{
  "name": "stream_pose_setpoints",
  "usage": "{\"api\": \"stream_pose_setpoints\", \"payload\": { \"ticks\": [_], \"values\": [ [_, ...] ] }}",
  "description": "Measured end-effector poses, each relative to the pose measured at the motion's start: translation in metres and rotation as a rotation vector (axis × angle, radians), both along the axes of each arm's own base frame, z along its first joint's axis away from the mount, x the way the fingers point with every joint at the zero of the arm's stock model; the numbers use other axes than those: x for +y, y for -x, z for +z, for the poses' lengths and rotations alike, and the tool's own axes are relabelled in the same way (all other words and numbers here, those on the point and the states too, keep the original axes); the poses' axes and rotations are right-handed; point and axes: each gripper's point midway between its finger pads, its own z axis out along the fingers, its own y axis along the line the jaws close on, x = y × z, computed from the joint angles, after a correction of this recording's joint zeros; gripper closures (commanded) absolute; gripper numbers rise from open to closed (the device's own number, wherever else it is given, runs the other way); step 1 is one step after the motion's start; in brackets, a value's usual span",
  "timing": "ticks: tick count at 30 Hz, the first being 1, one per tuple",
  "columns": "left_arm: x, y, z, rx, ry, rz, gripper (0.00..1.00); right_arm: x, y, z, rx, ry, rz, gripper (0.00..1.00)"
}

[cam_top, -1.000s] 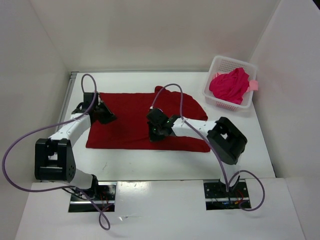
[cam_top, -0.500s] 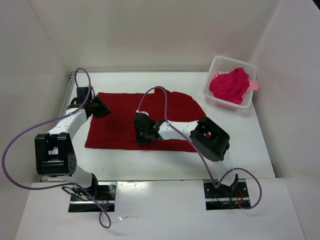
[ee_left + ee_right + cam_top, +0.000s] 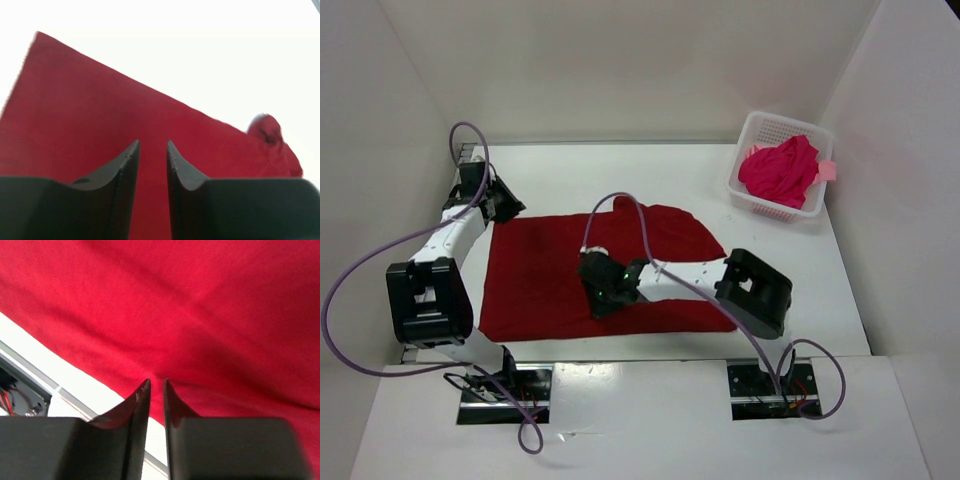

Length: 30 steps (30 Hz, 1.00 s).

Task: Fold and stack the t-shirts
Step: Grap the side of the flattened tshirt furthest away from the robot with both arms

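On my right gripper (image 3: 155,382) the fingers are nearly together, tips pinching up a ridge of the dark red shirt (image 3: 210,310) with creases running into the pinch; I read that as clamped on cloth. It sits mid-shirt toward the near hem, forearm low across the shirt's right half. My left gripper (image 3: 152,145) shows a narrow gap with red behind it, and I can't tell if it holds cloth. It's at the far-left corner, so the shirt runs rightward from it, long axis left-right on the table (image 3: 800,290). The next fold likely hinges on that corner. The crimson-pink shirt (image 3: 780,170) and salmon shirt (image 3: 827,170) sit in the basket (image 3: 752,130), close together.
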Motion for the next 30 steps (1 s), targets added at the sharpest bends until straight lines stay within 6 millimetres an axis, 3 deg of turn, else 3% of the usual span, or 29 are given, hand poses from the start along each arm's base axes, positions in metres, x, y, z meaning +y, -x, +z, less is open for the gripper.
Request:
{"api": "stream_pose_setpoints", "payload": {
  "ticks": [2, 4, 6, 9, 12, 14, 15, 17, 20, 23, 27, 30],
  "values": [
    [0.008, -0.002, -0.003, 0.008, -0.021, 0.016, 0.59, -0.008, -0.023, 0.016, -0.018, -0.01, -0.03, 0.67],
    [0.013, -0.008, -0.009, 0.022, -0.033, 0.024, 0.58, -0.02, -0.06, 0.043, -0.052, -0.053, -0.085, 0.65],
    [0.015, -0.014, -0.016, 0.035, -0.036, 0.027, 0.58, -0.04, -0.109, 0.074, -0.108, -0.107, -0.16, 0.78],
    [0.013, -0.019, -0.027, 0.056, -0.024, 0.016, 0.58, -0.096, -0.196, 0.107, -0.208, -0.142, -0.328, 0.96],
    [-0.002, -0.022, -0.031, 0.055, -0.007, -0.028, 0.58, -0.169, -0.275, 0.112, -0.279, -0.101, -0.509, 0.96],
    [-0.025, -0.029, -0.029, 0.047, -0.006, -0.087, 0.58, -0.209, -0.313, 0.1, -0.299, -0.047, -0.593, 0.9],
    [-0.043, -0.035, -0.028, 0.039, -0.008, -0.14, 0.56, -0.22, -0.326, 0.092, -0.299, -0.023, -0.615, 0.81],
    [-0.083, -0.05, -0.023, 0.016, 0.0, -0.243, 0.53, -0.233, -0.344, 0.069, -0.282, 0.023, -0.631, 0.74],
    [-0.134, -0.069, -0.018, -0.013, 0.027, -0.373, 0.5, -0.235, -0.354, 0.035, -0.233, 0.072, -0.617, 0.65],
    [-0.171, -0.089, -0.018, -0.028, 0.058, -0.467, 0.45, -0.234, -0.359, 0.012, -0.193, 0.112, -0.593, 0.58],
    [-0.195, -0.11, -0.034, -0.015, 0.087, -0.521, 0.4, -0.232, -0.368, 0.002, -0.179, 0.119, -0.577, 0.53],
    [-0.209, -0.118, -0.056, 0.024, 0.114, -0.551, 0.35, -0.228, -0.366, 0.003, -0.166, 0.107, -0.557, 0.57]
  ]
}}
